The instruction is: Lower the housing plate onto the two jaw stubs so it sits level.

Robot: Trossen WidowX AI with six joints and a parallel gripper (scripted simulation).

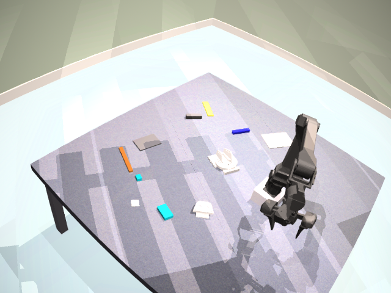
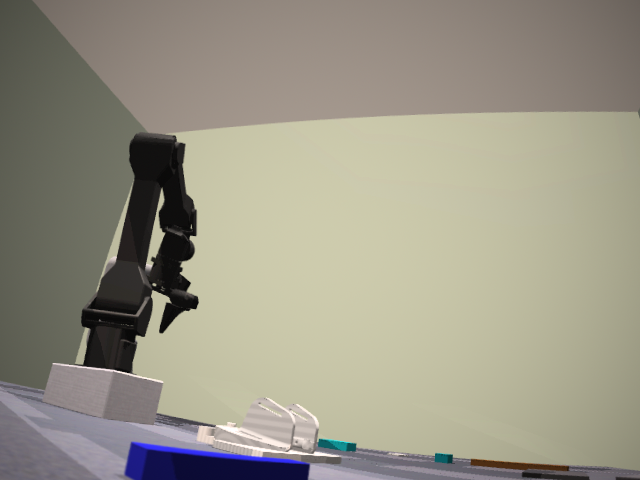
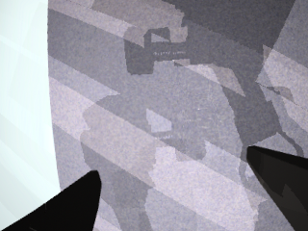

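Note:
A white assembly [image 1: 226,165] [image 2: 241,439] with a round toothed body and two upright plates stands on the table in the top and exterior views. A separate white piece [image 1: 203,206] with a rounded back edge and a narrower block at its front lies nearer the front in the top view; I cannot tell for certain which piece is the housing plate. The jaw stubs and pins are too small to make out. My gripper [image 1: 285,232] [image 3: 175,166] is open and empty, fingers pointing down, above the table at the right of the top view, well away from both white pieces. The exterior view shows one finger.
A cyan block [image 1: 165,211] [image 2: 337,444], a small cyan cube [image 1: 138,177] and an orange bar [image 1: 125,159] lie left of the white pieces. A blue bar [image 1: 241,130] [image 2: 217,463] and a white sheet [image 1: 276,140] lie behind. The arm stands on a white block [image 2: 103,393].

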